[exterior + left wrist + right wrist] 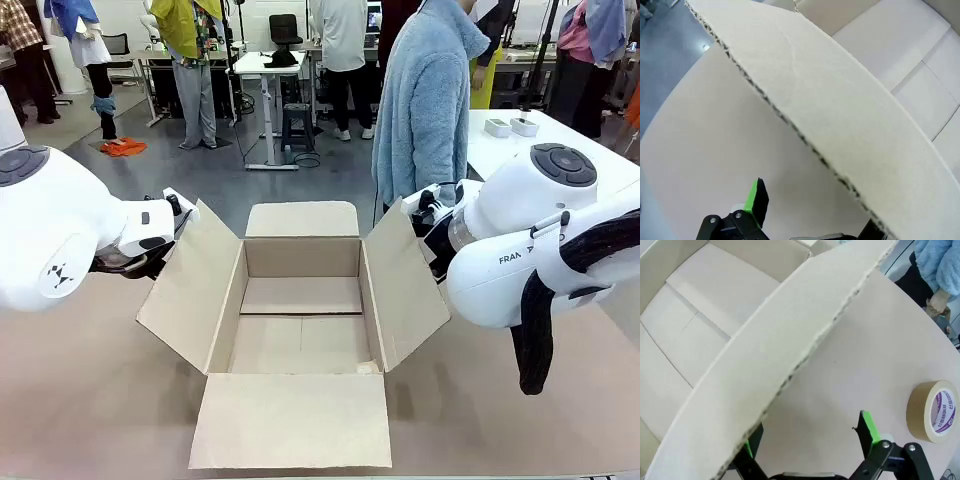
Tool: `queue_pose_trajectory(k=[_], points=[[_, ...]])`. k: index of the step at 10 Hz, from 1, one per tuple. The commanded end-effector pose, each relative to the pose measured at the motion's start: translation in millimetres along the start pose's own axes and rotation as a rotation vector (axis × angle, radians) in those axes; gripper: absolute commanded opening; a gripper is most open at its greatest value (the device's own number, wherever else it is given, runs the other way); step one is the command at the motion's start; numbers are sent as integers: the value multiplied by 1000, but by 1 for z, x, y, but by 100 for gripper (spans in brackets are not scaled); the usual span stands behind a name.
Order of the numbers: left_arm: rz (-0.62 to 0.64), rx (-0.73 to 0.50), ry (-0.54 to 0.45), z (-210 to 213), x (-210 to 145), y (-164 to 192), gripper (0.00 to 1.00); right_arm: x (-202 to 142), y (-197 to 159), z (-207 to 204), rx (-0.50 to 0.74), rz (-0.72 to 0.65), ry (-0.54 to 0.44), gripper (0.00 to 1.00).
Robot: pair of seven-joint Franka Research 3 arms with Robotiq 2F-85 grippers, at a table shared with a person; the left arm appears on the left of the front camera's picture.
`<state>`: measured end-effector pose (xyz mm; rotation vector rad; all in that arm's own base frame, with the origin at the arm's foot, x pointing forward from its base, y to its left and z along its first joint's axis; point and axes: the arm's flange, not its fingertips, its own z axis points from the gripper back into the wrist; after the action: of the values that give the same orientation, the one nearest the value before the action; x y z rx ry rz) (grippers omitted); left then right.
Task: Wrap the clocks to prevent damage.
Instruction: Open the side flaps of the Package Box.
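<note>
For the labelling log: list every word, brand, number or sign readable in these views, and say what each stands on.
"FRA": on the right arm; the rest of the word is hidden.
Small black logo mark, no letters: on the left arm.
Purple print and a round logo on the tape roll, on its inner ring: too small and tilted to read.
Cardboard box: no print visible on its flaps or floor.

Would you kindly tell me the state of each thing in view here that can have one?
Box: open, all four flaps spread outward, nothing inside.
Left fingers: open, at the edge of the left flap.
Right fingers: open, one on either side of the right flap.
Tape roll: lying on the table, apart from the box, untouched.
</note>
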<state>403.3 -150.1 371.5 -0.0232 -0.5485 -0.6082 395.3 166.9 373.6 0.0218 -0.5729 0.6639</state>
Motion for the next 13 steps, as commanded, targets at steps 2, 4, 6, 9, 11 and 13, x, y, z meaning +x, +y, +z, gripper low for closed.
queue_pose_trajectory(k=[2, 4, 6, 9, 11, 13], points=[[0, 0, 0, 0, 0, 0, 100, 0, 0, 0, 0, 0, 0, 100], [0, 0, 0, 0, 0, 0, 100, 0, 0, 0, 0, 0, 0, 100], [0, 0, 0, 0, 0, 0, 100, 0, 0, 0, 0, 0, 0, 100], [0, 0, 0, 0, 0, 0, 100, 0, 0, 0, 0, 0, 0, 100], [0, 0, 0, 0, 0, 0, 100, 0, 0, 0, 0, 0, 0, 100], [0, 0, 0, 0, 0, 0, 100, 0, 0, 0, 0, 0, 0, 100]])
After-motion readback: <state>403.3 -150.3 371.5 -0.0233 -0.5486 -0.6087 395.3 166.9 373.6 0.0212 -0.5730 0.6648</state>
